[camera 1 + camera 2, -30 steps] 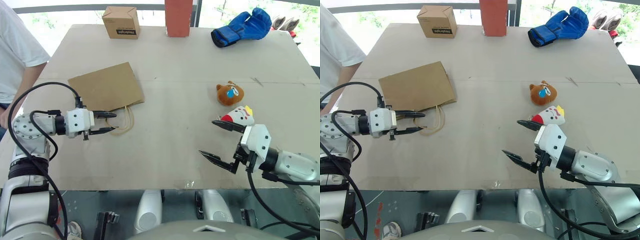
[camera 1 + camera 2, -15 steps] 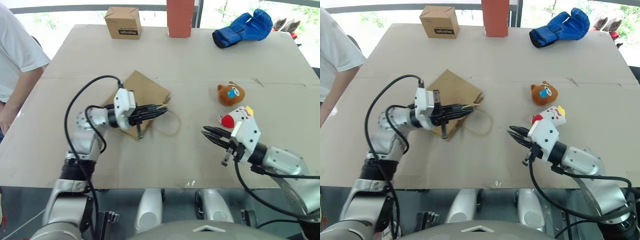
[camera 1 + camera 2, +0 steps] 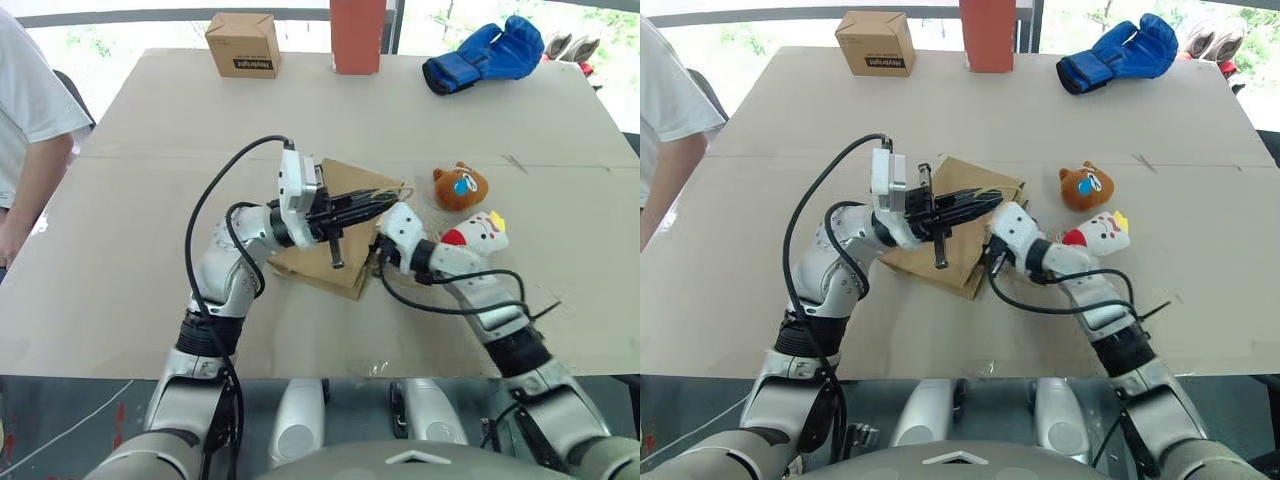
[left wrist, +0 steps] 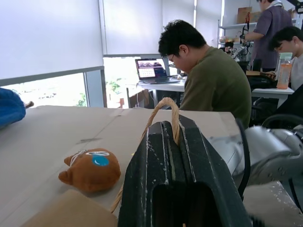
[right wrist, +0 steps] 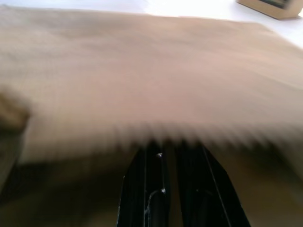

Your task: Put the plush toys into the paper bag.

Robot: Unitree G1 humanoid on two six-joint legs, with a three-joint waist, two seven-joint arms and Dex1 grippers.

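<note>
A person's white sleeve (image 3: pixel 25 90) borders the wide beige table (image 3: pixel 150 150). Mid-table, the left gripper (image 3: pixel 375 203) pinches shut on a tan loop handle (image 4: pixel 163 111) of the brown kraft paper bag (image 3: pixel 335 265); the right gripper (image 3: pixel 992 262), closed, meets the bag's near edge. Just right lie the round brown bear head (image 3: pixel 460 188) and the white plush with red nose (image 3: pixel 478 233). The left wrist view shows people at desks

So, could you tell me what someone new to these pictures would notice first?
Most striking is the paper bag in the middle of the table, with the left gripper shut on one of its loop handles and the right gripper shut at its near edge. Just to the right, the two plush toys lie on the table outside the bag, and a blue boxing glove sits at the far right corner.
</note>
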